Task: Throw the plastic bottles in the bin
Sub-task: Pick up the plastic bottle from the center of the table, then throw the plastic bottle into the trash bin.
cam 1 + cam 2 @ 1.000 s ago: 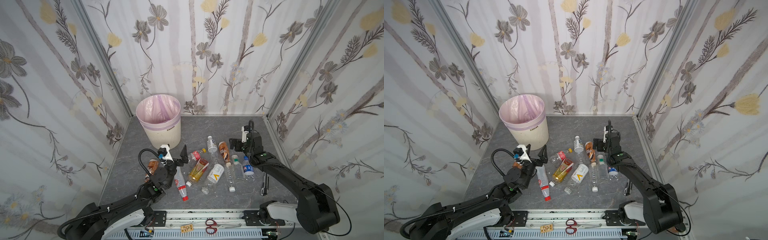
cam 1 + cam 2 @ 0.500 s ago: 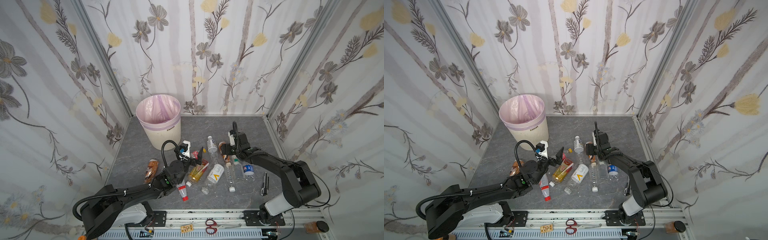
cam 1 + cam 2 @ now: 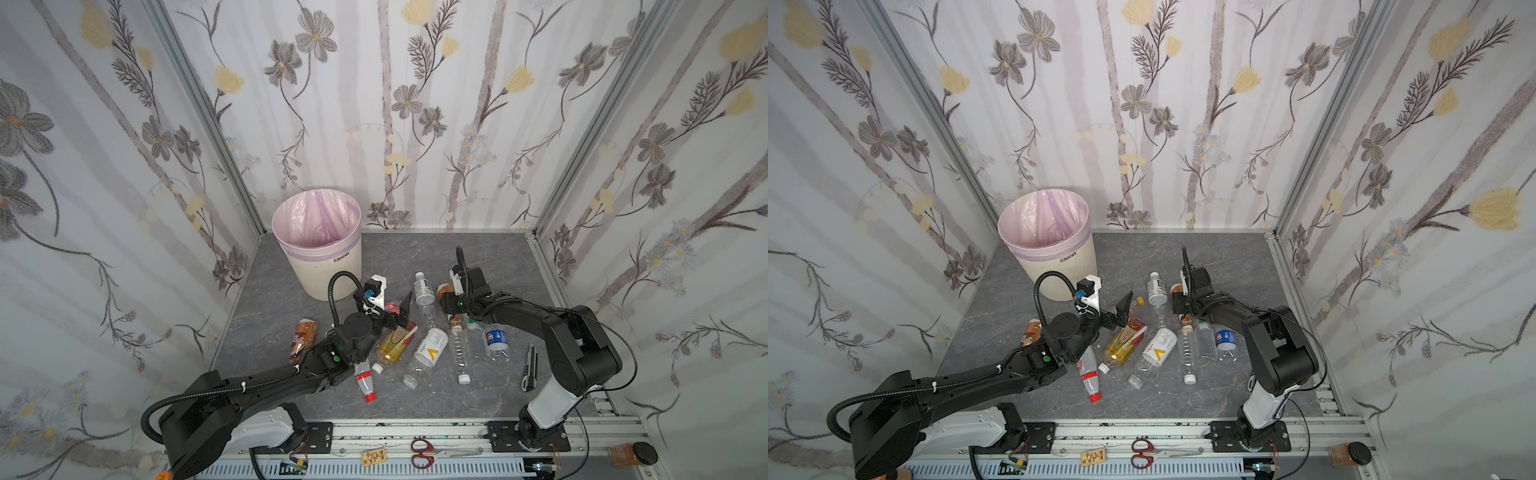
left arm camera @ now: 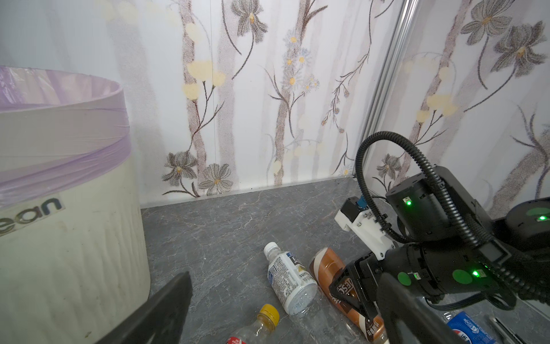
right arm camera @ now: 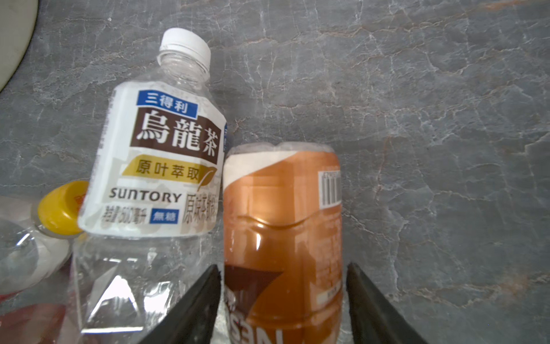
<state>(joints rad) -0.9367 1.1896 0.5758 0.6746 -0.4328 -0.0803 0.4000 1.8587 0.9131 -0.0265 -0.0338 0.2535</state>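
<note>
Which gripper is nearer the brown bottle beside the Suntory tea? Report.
Right. The right gripper has its jaws astride the brown bottle; the left gripper hangs open toward the bin, over the yellow-capped bottle.

Where we lose the brown bottle
In the right wrist view the brown bottle (image 5: pixel 282 193) runs off the edge between the fingers (image 5: pixel 196 312) of the right gripper (image 5: pixel 284 265), and we cannot tell whether they press it; in both top views that gripper hides most of it.
</note>
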